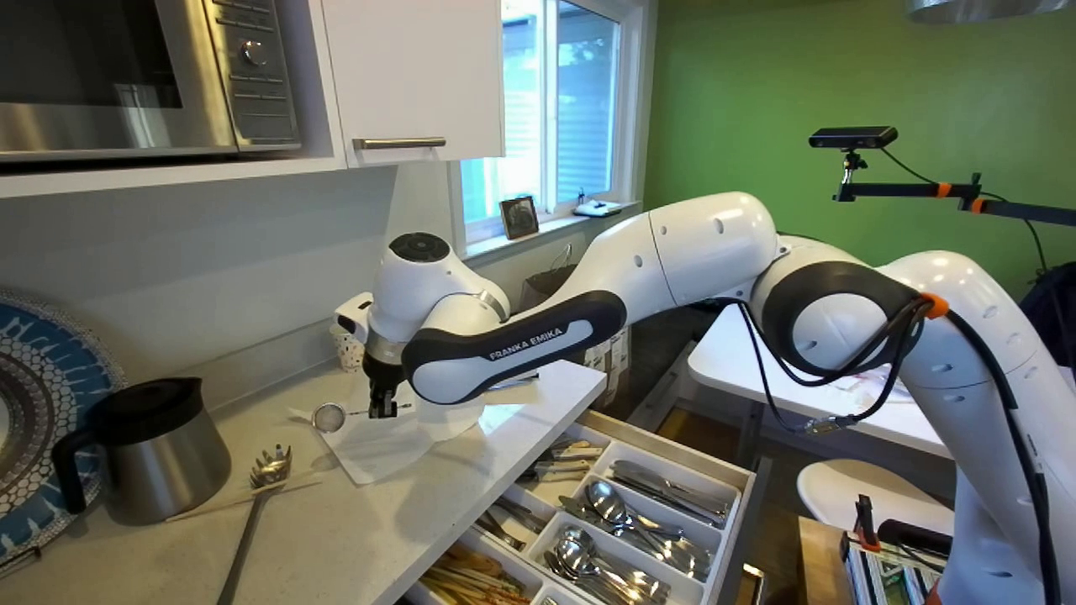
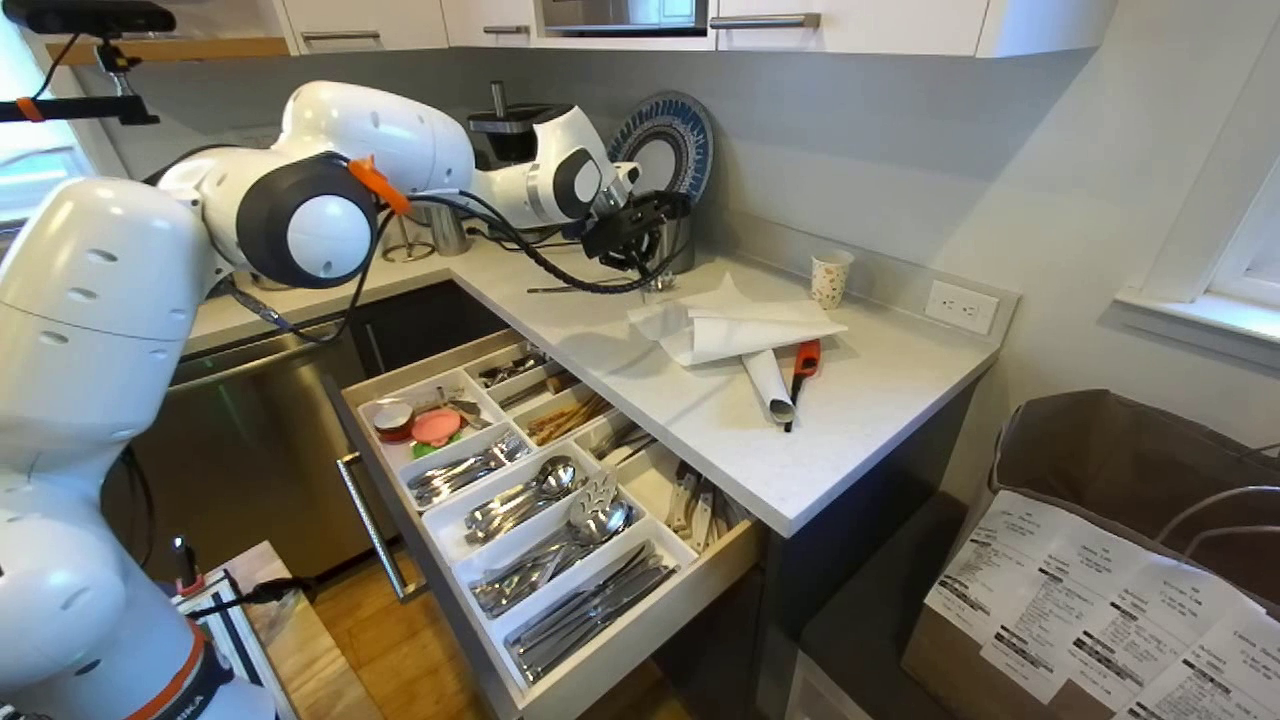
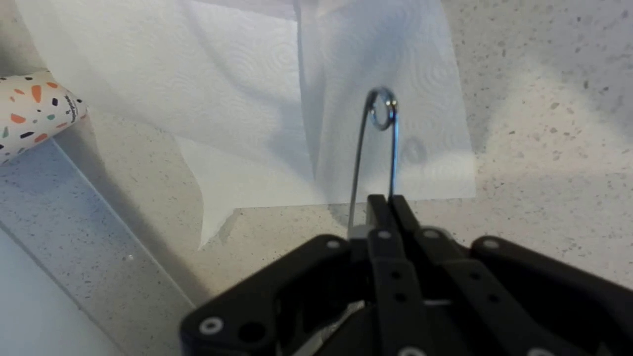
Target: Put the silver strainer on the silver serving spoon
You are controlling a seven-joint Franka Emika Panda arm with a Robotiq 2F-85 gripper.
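Observation:
The silver strainer (image 1: pixel 329 417) is held above the counter in an exterior view, its round mesh head toward the coffee pot. My gripper (image 1: pixel 382 412) is shut on its thin wire handle. In the wrist view the fingertips (image 3: pixel 389 200) pinch one wire of the handle, and the handle's coiled end (image 3: pixel 382 109) sticks out beyond them. The mesh head is hidden in the wrist view. The silver serving spoon (image 1: pixel 256 508), with a pronged head, lies on the counter apart from the strainer. Its handle (image 2: pixel 590 288) shows in an exterior view, under and behind my gripper (image 2: pixel 640 265).
White paper towels (image 2: pixel 750 325) lie on the counter with an orange-handled lighter (image 2: pixel 806 360). A speckled cup (image 2: pixel 829 280) stands by the wall. A coffee pot (image 1: pixel 164 458) and blue plate (image 1: pixel 50 370) stand behind the spoon. An open cutlery drawer (image 2: pixel 735 560) juts out below the counter.

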